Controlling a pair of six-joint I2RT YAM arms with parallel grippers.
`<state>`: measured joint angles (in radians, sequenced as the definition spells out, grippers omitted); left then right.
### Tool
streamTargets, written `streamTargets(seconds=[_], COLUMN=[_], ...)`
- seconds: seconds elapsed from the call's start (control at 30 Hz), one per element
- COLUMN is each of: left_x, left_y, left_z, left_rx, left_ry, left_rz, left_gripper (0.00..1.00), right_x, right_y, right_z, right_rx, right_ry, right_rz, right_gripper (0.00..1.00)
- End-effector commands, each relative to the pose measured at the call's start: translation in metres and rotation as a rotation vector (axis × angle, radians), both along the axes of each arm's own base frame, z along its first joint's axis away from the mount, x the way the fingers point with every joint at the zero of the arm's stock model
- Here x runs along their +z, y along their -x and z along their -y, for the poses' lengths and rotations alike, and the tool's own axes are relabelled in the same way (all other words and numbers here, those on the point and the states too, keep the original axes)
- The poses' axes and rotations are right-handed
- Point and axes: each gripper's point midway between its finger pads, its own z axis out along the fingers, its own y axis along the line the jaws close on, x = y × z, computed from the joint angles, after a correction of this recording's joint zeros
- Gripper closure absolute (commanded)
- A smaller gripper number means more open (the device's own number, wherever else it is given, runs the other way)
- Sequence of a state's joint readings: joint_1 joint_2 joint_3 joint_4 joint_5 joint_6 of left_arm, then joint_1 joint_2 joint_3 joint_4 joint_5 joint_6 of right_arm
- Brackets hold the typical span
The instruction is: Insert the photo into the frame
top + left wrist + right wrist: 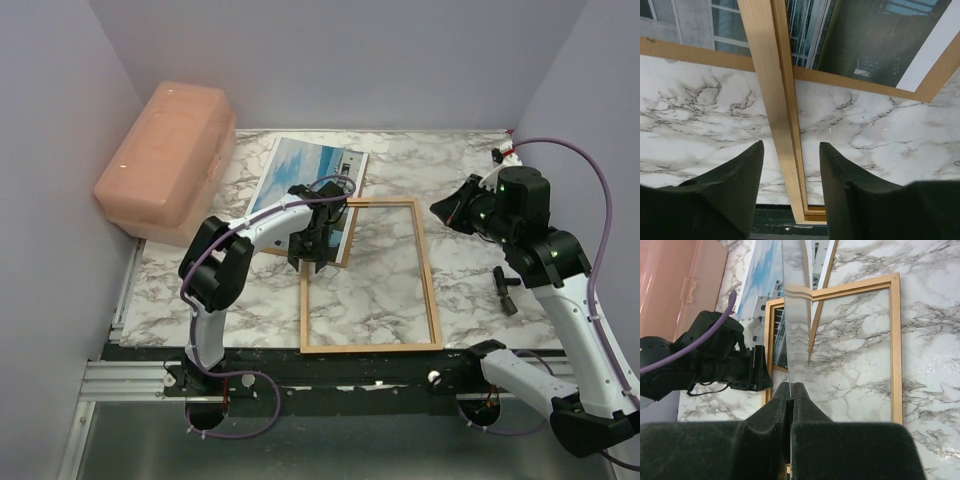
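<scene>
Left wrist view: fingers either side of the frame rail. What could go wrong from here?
1. The left gripper straddles a rail of the frame that overlaps the photo; gripping and moving it could drag the photo askew.
2. The right gripper pinches a clear sheet by one edge near the left arm; it might slip or hit that arm.

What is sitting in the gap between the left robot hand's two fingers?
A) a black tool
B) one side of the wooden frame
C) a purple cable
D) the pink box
B: in the left wrist view, one rail of the frame runs straight through the left gripper, with a dark finger on each side and marble showing between each finger and the wood.
</scene>
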<state>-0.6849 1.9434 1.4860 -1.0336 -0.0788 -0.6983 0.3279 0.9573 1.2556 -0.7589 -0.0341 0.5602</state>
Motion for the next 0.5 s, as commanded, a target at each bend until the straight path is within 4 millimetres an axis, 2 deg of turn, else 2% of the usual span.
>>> streamTargets(seconds=[0.0,0.27,0.47], left_x=[-0.004,-0.009,-0.001], left_y=[-0.011,-0.020,-0.023], left_z=[-0.002,-0.005,-0.015], left_rx=[-0.029,-0.022,0.017], left_ry=[-0.005,0.008,0.031], left_rz=[-0.034,-0.043,-0.001], left_gripper=[0.56,0.77,0.95], right_x=[0.016,0.017,0.019], right_y=[0.000,0.002,0.003], right_z=[0.005,0.000,-0.013], right_rx=[-0.008,0.020,0.090], right_ry=[0.018,0.016,-0.020], right_rz=[0.039,0.037,0.042], right_gripper=[1.00,1.00,1.00])
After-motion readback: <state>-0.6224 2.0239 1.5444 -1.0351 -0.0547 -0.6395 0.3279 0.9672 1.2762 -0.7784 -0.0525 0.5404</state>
